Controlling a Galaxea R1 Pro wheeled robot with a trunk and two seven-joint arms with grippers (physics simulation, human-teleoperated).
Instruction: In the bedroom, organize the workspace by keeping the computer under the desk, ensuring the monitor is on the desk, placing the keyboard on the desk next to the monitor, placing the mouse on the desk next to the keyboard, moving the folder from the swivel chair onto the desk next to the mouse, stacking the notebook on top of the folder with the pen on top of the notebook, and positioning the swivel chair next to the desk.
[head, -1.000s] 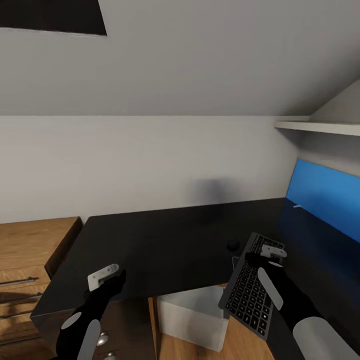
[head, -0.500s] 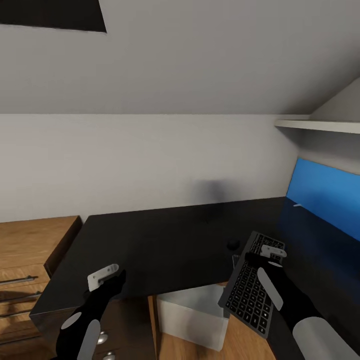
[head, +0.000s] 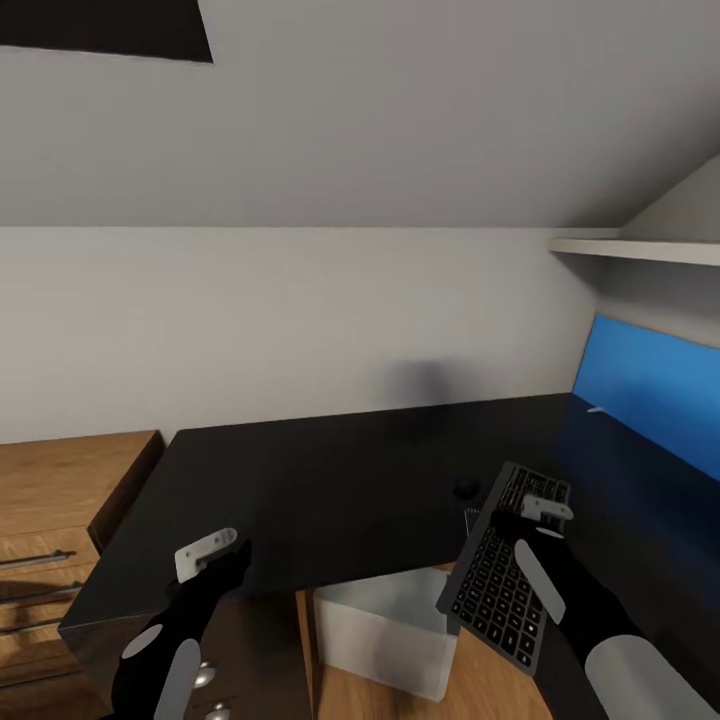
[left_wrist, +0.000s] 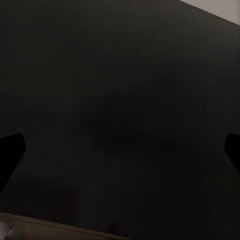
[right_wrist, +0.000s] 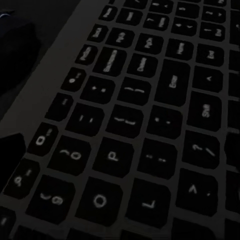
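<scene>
The keyboard (head: 505, 565) lies tilted at the desk's (head: 330, 480) front edge, its near end overhanging the floor above the light grey computer (head: 385, 630) under the desk. The right gripper (head: 530, 520) sits on the keys; whether it grips cannot be told. The left gripper (head: 225, 555) hovers over the desktop, its 2 fingers (left_wrist: 10, 150) spread wide and empty.
</scene>
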